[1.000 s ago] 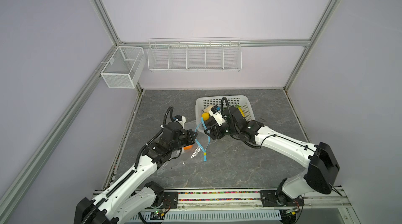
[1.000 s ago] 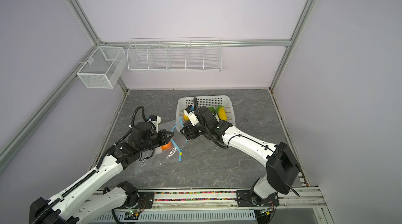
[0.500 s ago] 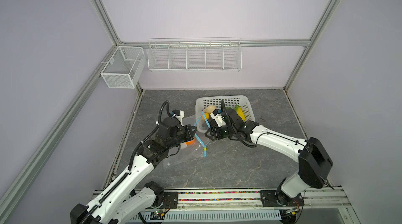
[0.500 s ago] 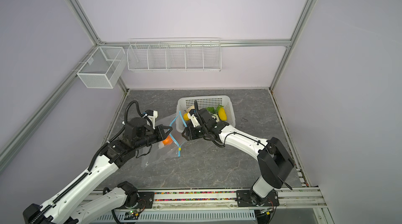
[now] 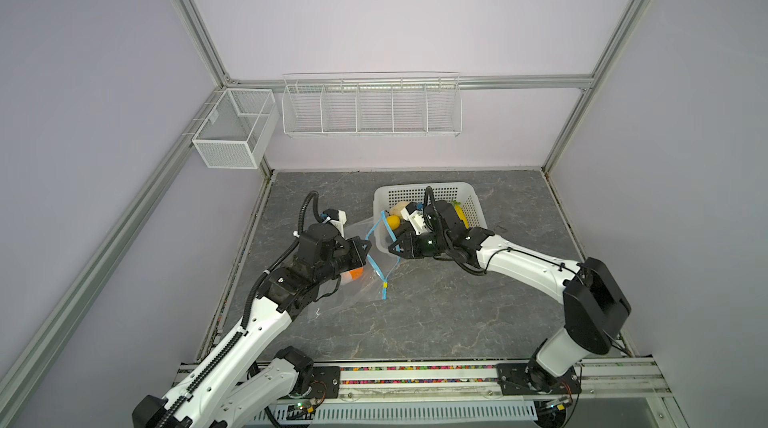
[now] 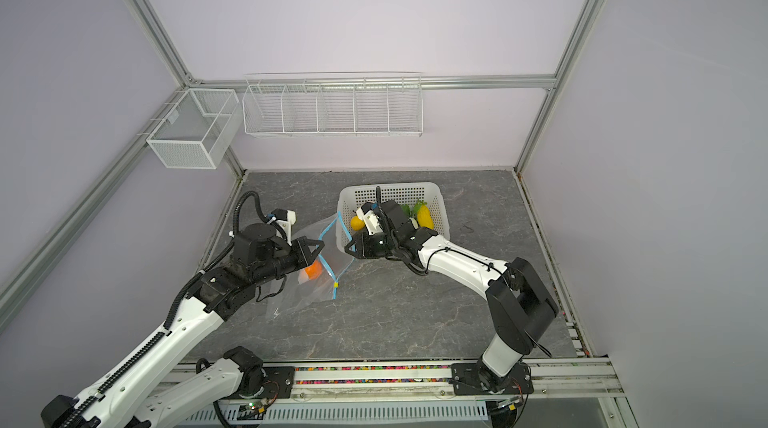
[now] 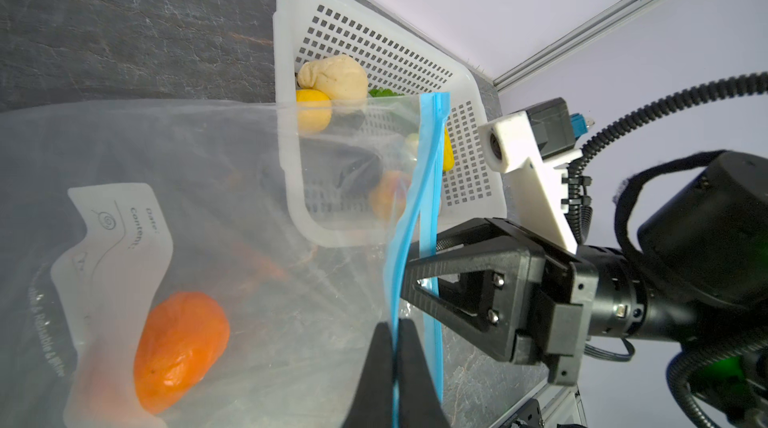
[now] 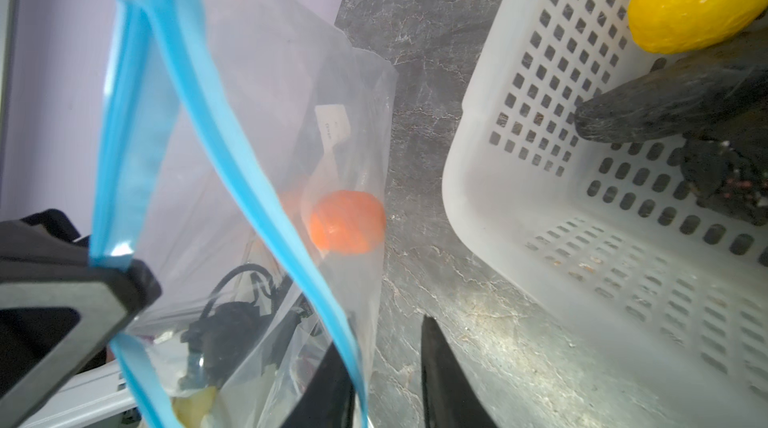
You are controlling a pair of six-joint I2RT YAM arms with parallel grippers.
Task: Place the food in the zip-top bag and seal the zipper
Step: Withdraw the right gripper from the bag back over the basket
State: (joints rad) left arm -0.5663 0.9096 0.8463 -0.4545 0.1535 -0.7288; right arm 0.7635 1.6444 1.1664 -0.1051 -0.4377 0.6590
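The clear zip-top bag (image 5: 353, 293) (image 6: 299, 293) lies left of the basket, mouth raised. My left gripper (image 5: 368, 249) (image 7: 393, 330) is shut on one side of the blue zipper (image 7: 428, 181) (image 8: 232, 164). An orange food piece (image 7: 178, 355) (image 8: 347, 222) sits inside the bag. My right gripper (image 5: 390, 248) (image 8: 386, 363) faces it at the mouth; its jaws stand apart, with the other zipper strip lying against one finger. The yellow slider (image 6: 336, 284) hangs at the zipper's near end. More food stays in the basket: a yellow fruit (image 5: 392, 221), a beige knobbly piece (image 7: 332, 77) and dark pieces (image 8: 673, 102).
The white perforated basket (image 5: 428, 188) (image 6: 390, 187) stands just behind the bag's mouth, under the right wrist. A wire rack (image 5: 370, 106) hangs on the back wall and a mesh box (image 5: 232, 131) on the left wall. Metal frame rails edge the grey table.
The right jaws have narrowed markedly around the bag's free zipper strip. The left gripper has lifted its held edge up and slightly left.
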